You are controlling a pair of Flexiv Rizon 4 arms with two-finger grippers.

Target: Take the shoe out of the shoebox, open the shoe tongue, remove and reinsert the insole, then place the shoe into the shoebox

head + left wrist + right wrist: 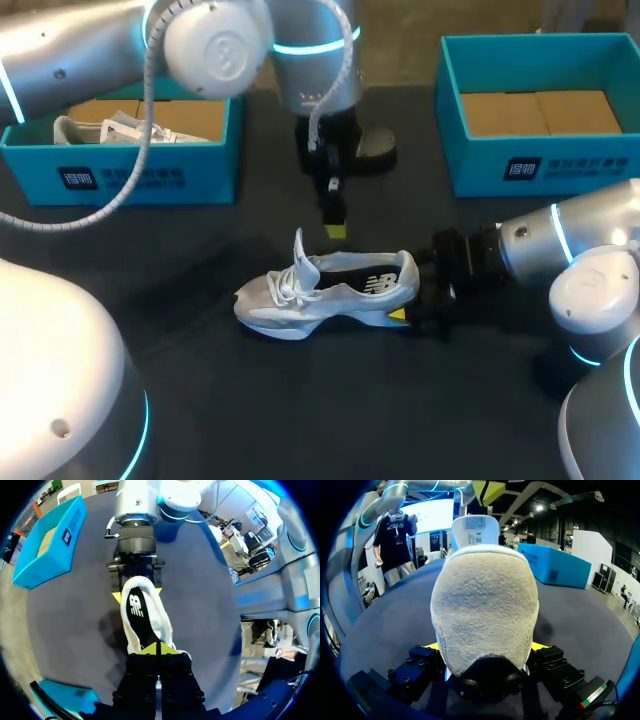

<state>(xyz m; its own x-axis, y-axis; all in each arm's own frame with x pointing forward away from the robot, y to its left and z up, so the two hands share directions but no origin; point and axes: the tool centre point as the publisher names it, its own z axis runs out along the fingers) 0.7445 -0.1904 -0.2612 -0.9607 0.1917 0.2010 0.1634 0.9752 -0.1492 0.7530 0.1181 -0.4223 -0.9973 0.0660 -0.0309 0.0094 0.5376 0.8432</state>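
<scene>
- Two teal shoeboxes stand on the dark table (pixel 300 410). The left shoebox (pixel 120 182) is at 10 o'clock from the shoe (pixel 330 292), and the right shoebox (pixel 540 165) is at 2 o'clock. Both are well apart from it.
- My left arm's upper links and its looped grey cable (pixel 120 190) cross in front of the left shoebox and hide part of it.
- There are two shoes. The pale one lies on its sole mid-table, toe toward 9 o'clock and heel toward 3, outside both boxes. A second shoe (pixel 100 130) sits in the left shoebox. The right shoebox shows only its cardboard floor.
- One dark insole (pixel 141 614) lies inside the mid-table shoe, and its tongue (pixel 299 250) stands upright.
- Two arms are in view. The left comes in from 10 o'clock with its wrist turned straight down. The left gripper (pixel 336 230) hangs at 12 o'clock just above the shoe's opening, its yellow tips pressed together with nothing seen between them.
- The right arm comes in low from 3 o'clock, its forearm level. The right gripper (pixel 486 646) points toward 9 o'clock and is clamped on the shoe's heel, one finger on each side.
</scene>
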